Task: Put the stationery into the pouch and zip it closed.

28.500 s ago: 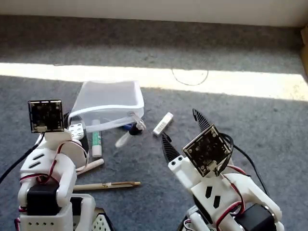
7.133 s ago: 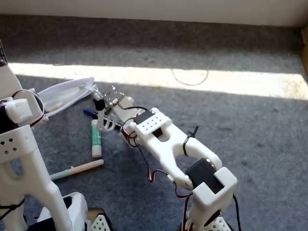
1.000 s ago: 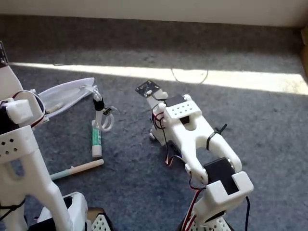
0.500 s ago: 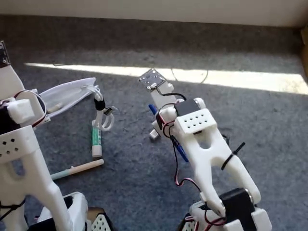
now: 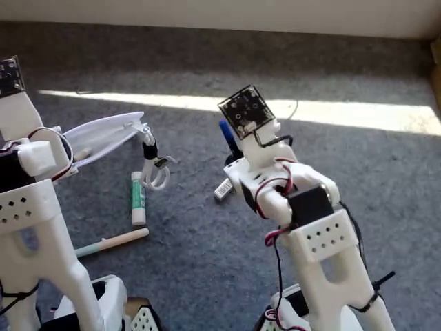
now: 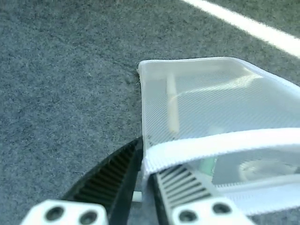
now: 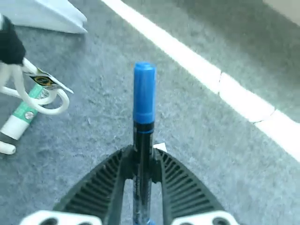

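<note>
Jaws of your left gripper (image 6: 144, 158) pinch the pouch (image 6: 211, 103) by its white rim, lifting it off the carpet (image 6: 61, 84), probably to present its mouth, while your right gripper (image 7: 143, 161) clamps the blue pen (image 7: 144, 91) well apart, seemingly ready to carry over.

Grey carpet (image 5: 179, 241) with green-labelled glue stick (image 5: 138, 198), cream pen (image 5: 110, 243), small white block (image 5: 222, 189).

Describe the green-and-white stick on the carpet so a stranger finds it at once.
Start at the white mesh pouch held up by the left gripper. Beside its dangling white loop, the stick lies on the grey carpet. It is short with a green band, unlike the long pale pen nearby.
</note>
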You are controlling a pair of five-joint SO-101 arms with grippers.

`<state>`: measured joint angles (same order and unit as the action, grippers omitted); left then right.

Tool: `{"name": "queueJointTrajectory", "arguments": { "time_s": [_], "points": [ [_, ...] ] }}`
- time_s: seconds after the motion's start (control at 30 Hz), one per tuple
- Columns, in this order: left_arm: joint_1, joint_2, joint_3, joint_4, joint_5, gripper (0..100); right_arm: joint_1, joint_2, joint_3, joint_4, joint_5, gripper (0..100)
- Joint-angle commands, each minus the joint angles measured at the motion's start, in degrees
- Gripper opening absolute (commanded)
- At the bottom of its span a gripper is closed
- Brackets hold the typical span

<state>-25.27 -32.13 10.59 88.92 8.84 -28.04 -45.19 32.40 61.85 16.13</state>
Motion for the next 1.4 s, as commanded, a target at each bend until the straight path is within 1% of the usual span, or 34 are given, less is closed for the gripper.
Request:
{"name": "queueJointTrajectory", "arguments": {
  "time_s": [0.0,0.07,0.33,0.73,0.9,1.2,1.37],
  "points": [
    [1.27,-1.27,-0.40,0.18,0.18,1,-5.14,-5.58,-0.92,-0.84,-0.70,0.6],
    [1.27,-1.27,-0.40,0.18,0.18,1,-8.22,-6.55,-1.10,-1.10,-0.70,0.6],
    [1.27,-1.27,-0.40,0.18,0.18,1,-19.47,-6.73,-3.21,-13.58,-0.62,0.6],
    [1.27,-1.27,-0.48,-0.18,0.18,1,-29.23,-6.99,-3.21,-30.64,-0.44,0.6],
    [1.27,-1.27,-0.92,-0.26,0.18,1,-31.16,-6.55,-2.86,-40.22,-0.44,0.6],
    [1.27,-1.27,-0.92,-0.26,0.18,1,-31.16,-6.55,-2.59,-52.88,-0.70,0.6],
    [1.27,-1.27,-0.92,-0.26,0.26,1,-31.16,-6.29,-2.51,-56.48,-0.70,0.6]
  ]
}}
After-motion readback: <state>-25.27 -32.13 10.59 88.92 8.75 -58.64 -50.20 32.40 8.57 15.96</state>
